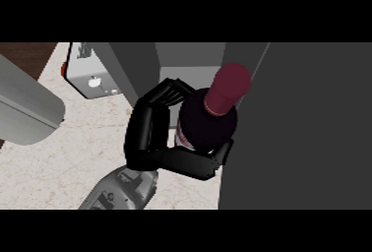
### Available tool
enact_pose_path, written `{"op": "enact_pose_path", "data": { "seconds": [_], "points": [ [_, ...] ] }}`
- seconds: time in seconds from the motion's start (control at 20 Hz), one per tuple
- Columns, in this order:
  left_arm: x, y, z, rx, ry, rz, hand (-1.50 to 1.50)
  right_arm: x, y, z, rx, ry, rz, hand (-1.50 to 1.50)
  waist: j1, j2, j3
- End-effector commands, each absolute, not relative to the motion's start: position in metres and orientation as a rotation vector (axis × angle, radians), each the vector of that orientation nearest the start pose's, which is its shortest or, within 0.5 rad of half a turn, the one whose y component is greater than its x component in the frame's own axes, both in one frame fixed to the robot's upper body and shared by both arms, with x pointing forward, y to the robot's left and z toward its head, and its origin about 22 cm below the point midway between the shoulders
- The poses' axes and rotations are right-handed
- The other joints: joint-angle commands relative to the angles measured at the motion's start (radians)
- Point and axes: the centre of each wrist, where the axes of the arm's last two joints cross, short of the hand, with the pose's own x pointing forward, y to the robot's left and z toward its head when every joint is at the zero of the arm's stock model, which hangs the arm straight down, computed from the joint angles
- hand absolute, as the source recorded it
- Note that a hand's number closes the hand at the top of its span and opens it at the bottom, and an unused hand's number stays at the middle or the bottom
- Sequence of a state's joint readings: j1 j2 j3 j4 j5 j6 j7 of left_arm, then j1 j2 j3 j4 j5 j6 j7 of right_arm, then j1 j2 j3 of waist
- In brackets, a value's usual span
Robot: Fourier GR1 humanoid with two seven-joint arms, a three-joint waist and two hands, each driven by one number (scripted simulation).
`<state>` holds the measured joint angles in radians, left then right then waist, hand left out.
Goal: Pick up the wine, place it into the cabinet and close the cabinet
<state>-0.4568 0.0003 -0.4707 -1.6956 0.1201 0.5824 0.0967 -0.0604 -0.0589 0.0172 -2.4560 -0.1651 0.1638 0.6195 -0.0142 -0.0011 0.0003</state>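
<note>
The wine bottle (207, 123) is dark, with a deep red capped neck (229, 86). It stands upright at the middle of the head view, right against a tall dark cabinet panel (298, 128). My left hand (149, 133) is shut on the bottle. Its fingers run up the bottle's left side and curl round the far side. Its thumb (193, 167) wraps the near side at the base. The grey forearm (120, 189) comes in from the lower edge. A paler cabinet recess (190, 54) shows just behind the bottle. My right hand shows nowhere.
A second dark upright panel (134, 64) stands left of the recess. A white appliance with knobs (91, 74) sits on the pale marble counter (65, 162) at the upper left. A large smooth grey rounded body (25, 108) fills the left edge.
</note>
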Motion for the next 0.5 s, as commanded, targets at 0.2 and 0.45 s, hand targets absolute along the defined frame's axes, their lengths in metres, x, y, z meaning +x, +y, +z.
{"op": "enact_pose_path", "data": {
  "seconds": [0.2,0.45],
  "points": [
    [0.288,0.061,0.137,-0.193,-1.925,0.039,1.50,0.127,-0.232,0.211,0.240,-1.934,0.262,-1.50,0.000,0.000,0.000],
    [0.304,0.053,0.119,-0.165,-1.935,0.053,1.50,0.133,-0.233,0.212,0.239,-1.940,0.318,-1.50,-0.005,0.002,0.000]
  ]
}}
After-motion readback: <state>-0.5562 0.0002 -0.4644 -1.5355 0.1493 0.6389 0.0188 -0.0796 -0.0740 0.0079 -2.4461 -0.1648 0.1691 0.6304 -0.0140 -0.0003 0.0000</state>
